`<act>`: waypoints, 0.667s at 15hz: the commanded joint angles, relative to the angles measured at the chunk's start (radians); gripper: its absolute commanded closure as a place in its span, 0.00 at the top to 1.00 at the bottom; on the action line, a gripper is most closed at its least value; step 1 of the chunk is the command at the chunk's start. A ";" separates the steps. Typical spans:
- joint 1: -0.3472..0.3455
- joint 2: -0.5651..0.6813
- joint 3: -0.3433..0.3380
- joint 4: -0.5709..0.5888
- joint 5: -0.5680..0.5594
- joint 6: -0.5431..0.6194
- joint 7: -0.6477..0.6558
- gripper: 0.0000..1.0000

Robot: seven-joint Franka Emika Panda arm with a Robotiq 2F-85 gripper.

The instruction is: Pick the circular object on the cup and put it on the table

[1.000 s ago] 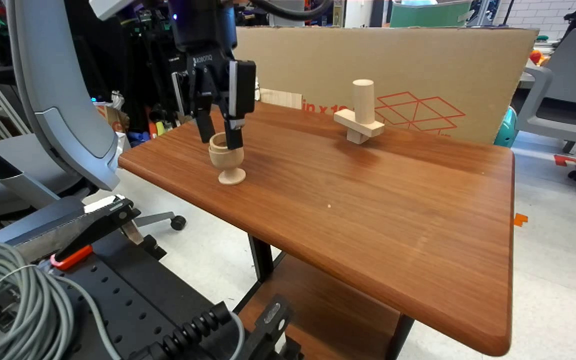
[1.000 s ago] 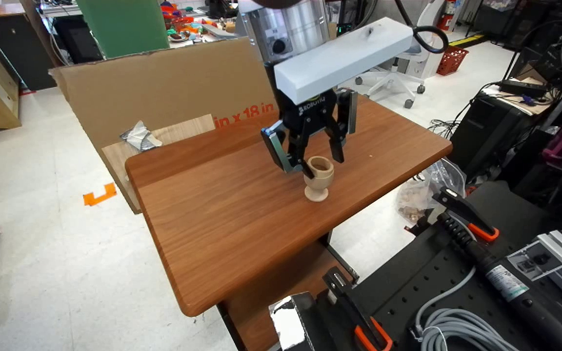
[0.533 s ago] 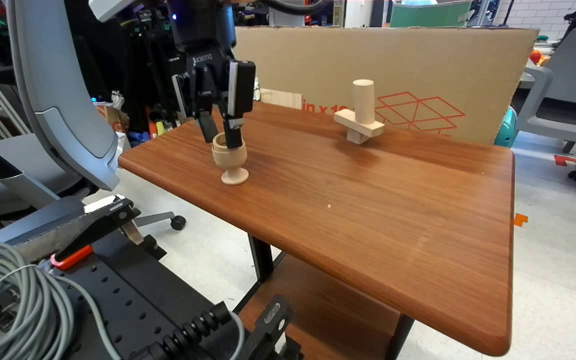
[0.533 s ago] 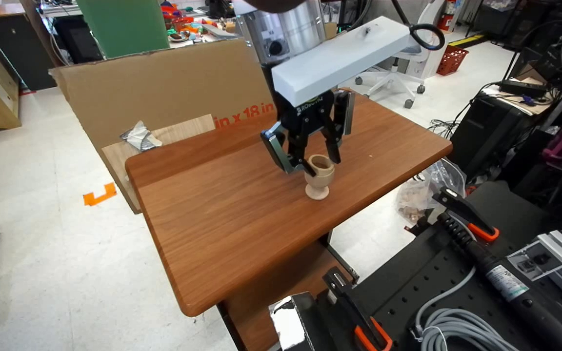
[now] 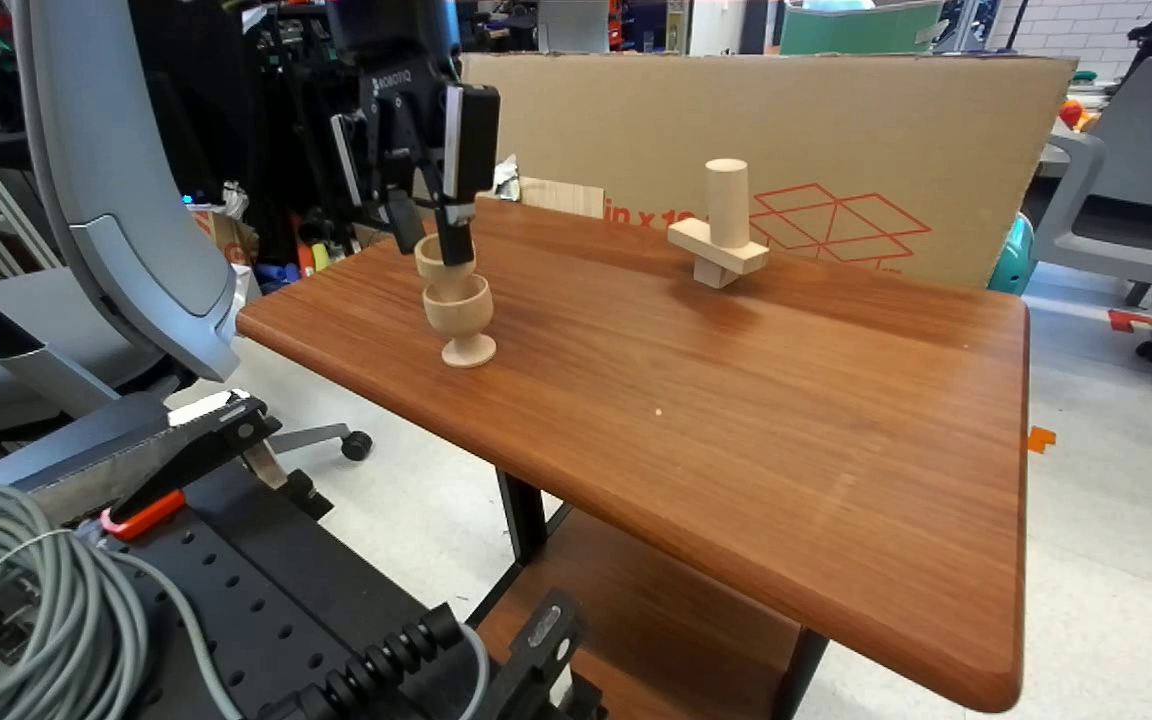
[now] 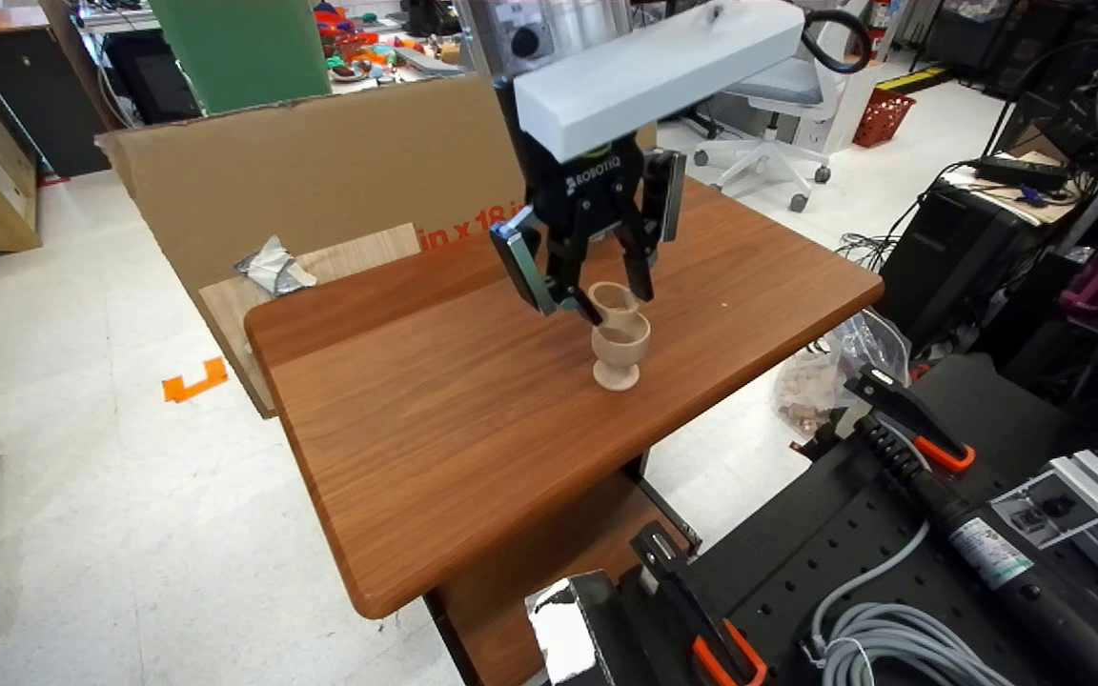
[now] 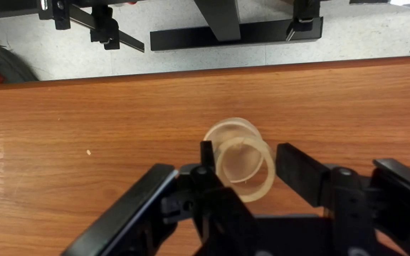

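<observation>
The circular object, a pale wooden ring (image 5: 429, 264), is held between the fingertips of my gripper (image 5: 433, 245). It is lifted a little above the cup (image 5: 458, 308), tilted and apart from the bowl. The same ring (image 6: 614, 303), gripper (image 6: 617, 297) and cup (image 6: 619, 351) show in an exterior view. The cup stands upright on the reddish-brown table (image 5: 736, 400), near its edge. In the wrist view the ring (image 7: 271, 168) lies between the two fingers (image 7: 245, 158) and partly covers the cup (image 7: 226, 134) below it.
A wooden peg on a flat base (image 5: 729, 205) stands at the table's far edge. A cardboard sheet (image 5: 836, 120) rises behind the table. A grey chair (image 5: 176, 200) is beside the table. A black bench (image 6: 797, 553) with clamps and cable is at the near side.
My gripper has moved up with the ring in it. The ring was seated on the cup's bowl and is now raised off it. The cup stays standing, having shifted slightly.
</observation>
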 commanded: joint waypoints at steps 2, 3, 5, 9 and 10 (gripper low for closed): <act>-0.011 -0.105 0.002 -0.028 0.069 -0.032 -0.043 0.23; -0.015 -0.113 -0.003 -0.016 0.081 -0.042 -0.032 0.23; -0.025 -0.117 -0.019 0.013 0.093 -0.059 -0.007 0.23; -0.053 -0.086 -0.059 0.087 0.074 -0.096 0.039 0.23; -0.059 -0.078 -0.069 0.107 0.072 -0.108 0.049 0.23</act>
